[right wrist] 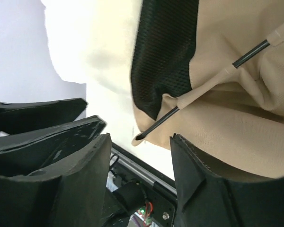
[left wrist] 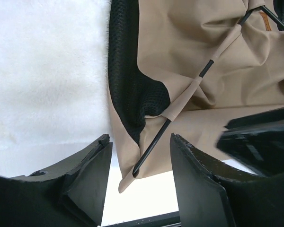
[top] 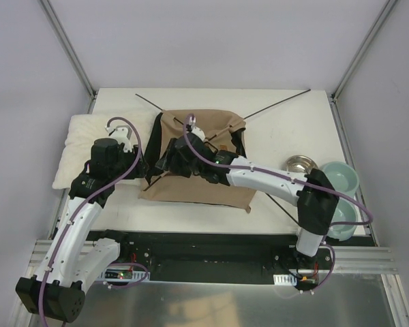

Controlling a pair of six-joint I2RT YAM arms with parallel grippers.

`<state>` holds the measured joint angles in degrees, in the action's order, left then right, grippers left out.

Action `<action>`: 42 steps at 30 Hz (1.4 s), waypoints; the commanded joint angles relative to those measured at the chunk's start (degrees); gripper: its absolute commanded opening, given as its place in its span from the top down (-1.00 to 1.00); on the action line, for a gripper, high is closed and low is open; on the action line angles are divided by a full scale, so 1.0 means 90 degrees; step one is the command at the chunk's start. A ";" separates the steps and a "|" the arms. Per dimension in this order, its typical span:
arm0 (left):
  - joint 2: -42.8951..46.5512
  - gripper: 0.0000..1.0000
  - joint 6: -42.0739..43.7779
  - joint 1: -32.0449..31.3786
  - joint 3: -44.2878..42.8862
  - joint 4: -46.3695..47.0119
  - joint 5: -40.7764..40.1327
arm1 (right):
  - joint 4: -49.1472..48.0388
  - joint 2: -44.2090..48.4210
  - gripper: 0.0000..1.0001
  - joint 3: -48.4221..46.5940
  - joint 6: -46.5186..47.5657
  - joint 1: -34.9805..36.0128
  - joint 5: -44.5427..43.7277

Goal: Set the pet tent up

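Both hands are released at this moment. The left hand [left wrist: 139,142] has its jaws apart with the near end of a thin black pole [left wrist: 151,146] well below them. The right hand [right wrist: 139,139] is also open above the tent and grasps nothing. The pet tent [top: 204,194] lies flat and collapsed in the middle of the worktop [top: 286,129]. Its left edge is against the fluffy pillow [top: 78,146], and two pole ends reach out past its far side.

We think the first danger is the two hands themselves. They are very near each other at one corner, so a small wrong move can make them collide. Neither holds the pole, and we cannot tell whether its tip sits in the corner pocket. If a hand closes a little off, it may catch only the tan cloth, or push the pole back through its sleeve. The tent may also slide, because nothing pins it down. The right arm [top: 273,180] passes near the steel bowl [top: 300,163] and the green bowls [top: 341,180], so it could knock them.

The worktop is white and looks smooth and hard. Pale grey walls [top: 204,41] close it on three sides, with metal posts [top: 68,48] at the far corners and a black rail [top: 211,248] along the near edge.
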<state>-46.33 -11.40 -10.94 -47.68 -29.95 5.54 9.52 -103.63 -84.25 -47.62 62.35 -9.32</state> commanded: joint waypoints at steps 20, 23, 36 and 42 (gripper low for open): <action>0.0235 -0.17 -0.0667 -0.0035 -0.0522 -0.0070 -0.0088 | 0.3228 -0.0377 -0.45 -0.1917 0.6452 -0.2786 0.0459; 0.0196 -0.17 -0.0794 -0.0035 -0.0513 -0.0099 -0.0049 | 0.3201 -0.0876 -0.43 -0.2376 0.6006 -0.2982 0.0274; -0.0126 -0.17 -0.0970 -0.0035 -0.0601 -0.0099 -0.0157 | 0.2858 -0.1873 -0.38 -0.3285 0.1846 -0.3363 -0.0429; -0.0185 -0.17 -0.0931 -0.0044 -0.0630 -0.0099 -0.0235 | 0.3678 -0.2342 -0.26 -0.3813 0.0673 -0.3383 -0.0985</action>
<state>-47.90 -19.14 -10.92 -50.98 -30.87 4.21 36.67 -122.56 -115.00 -31.11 31.99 -13.28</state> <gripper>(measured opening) 0.582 0.648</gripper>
